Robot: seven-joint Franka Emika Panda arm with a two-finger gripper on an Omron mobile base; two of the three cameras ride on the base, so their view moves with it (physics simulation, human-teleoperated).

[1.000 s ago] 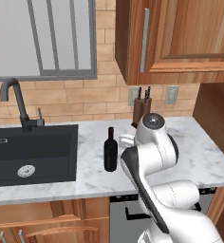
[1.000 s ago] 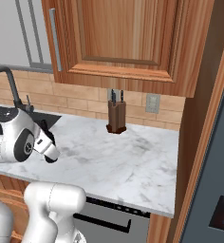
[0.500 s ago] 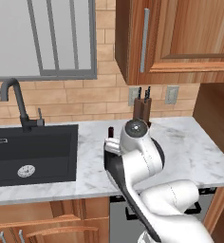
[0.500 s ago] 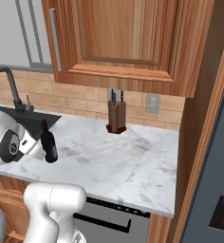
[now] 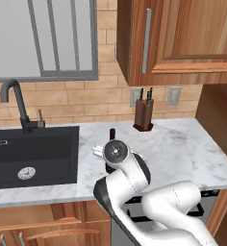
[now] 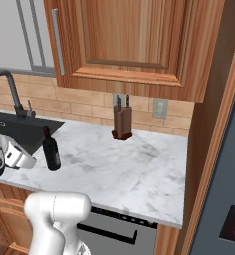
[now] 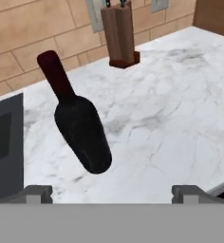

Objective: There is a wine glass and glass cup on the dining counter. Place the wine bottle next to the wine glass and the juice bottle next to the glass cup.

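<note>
The marble counter was pretty bare: a wooden knife block stood back by the brick wall, and the black sink with its dark faucet sat off to the left. Nothing stood between the hand and the wine bottle. That bottle stood upright on the counter just right of the sink. In the hand view it was ahead of the gripper, left of centre between the two spread fingertips, not touching either, so the fingers were wide open and empty. The arm was folded low at the counter's front edge, hand tilted well downward toward the bottle and counter.
</note>
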